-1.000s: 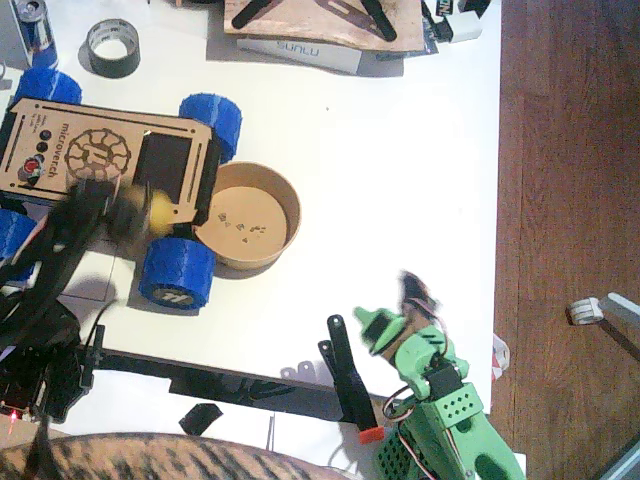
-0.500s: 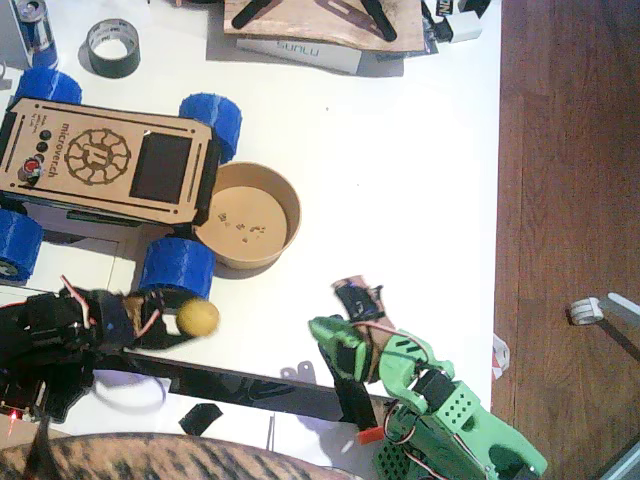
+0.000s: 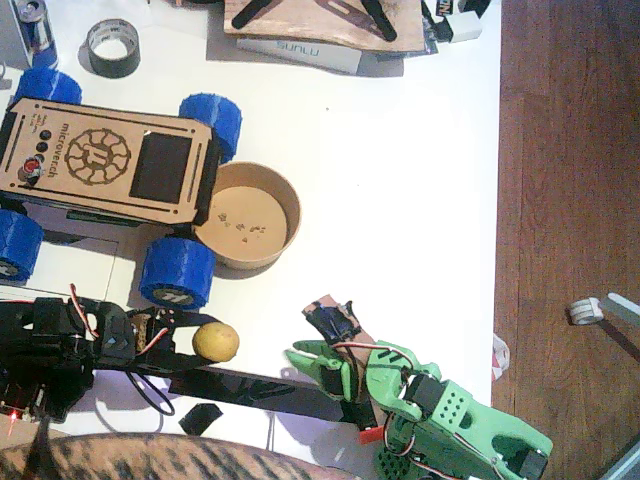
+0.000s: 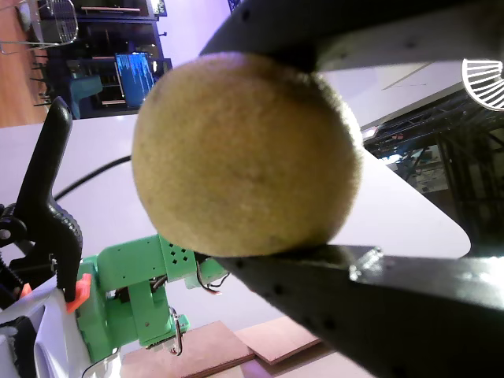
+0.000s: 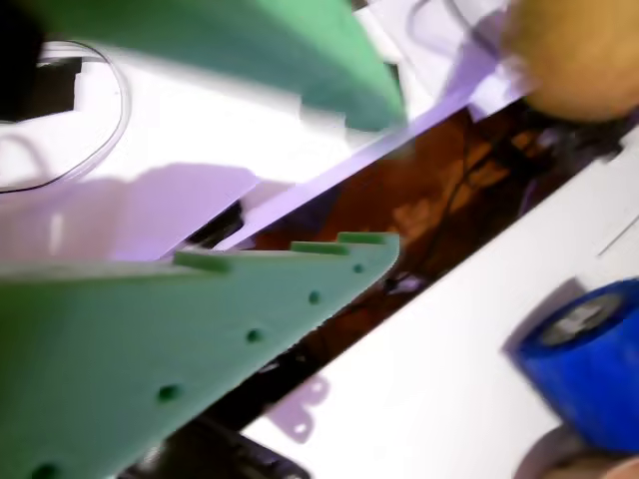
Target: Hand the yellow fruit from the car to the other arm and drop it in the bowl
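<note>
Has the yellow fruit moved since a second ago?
Yes. The fruit, in the left gripper, went from over the car down toward the near table edge.

A grey tape roll (image 3: pixel 112 47) lies near a wooden board (image 3: pixel 325 20).

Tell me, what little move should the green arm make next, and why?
Probably reach left. The yellow fruit sits clamped in the left gripper, and the right gripper points toward it, open, with a gap between them.

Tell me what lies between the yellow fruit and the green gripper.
Nothing stands between them. In the fixed view, the yellow fruit, held by the left gripper, and the right gripper are separated only by bare white table and a dark strip.
</note>
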{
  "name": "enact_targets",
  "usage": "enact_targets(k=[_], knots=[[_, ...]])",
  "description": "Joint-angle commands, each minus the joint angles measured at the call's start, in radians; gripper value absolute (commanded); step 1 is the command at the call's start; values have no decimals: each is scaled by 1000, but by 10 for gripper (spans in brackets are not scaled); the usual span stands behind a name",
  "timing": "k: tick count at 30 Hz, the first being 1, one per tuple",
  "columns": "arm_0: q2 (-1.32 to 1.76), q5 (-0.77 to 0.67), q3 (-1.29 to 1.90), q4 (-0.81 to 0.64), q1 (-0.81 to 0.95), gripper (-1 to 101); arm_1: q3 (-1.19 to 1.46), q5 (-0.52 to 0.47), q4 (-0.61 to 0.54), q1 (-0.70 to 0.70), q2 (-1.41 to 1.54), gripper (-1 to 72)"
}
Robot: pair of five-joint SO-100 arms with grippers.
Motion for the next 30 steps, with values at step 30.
enact_targets(k=[30], knots=[[-26, -40, -6, -5, 8, 0, -127, 212, -611, 9, -555, 407]])
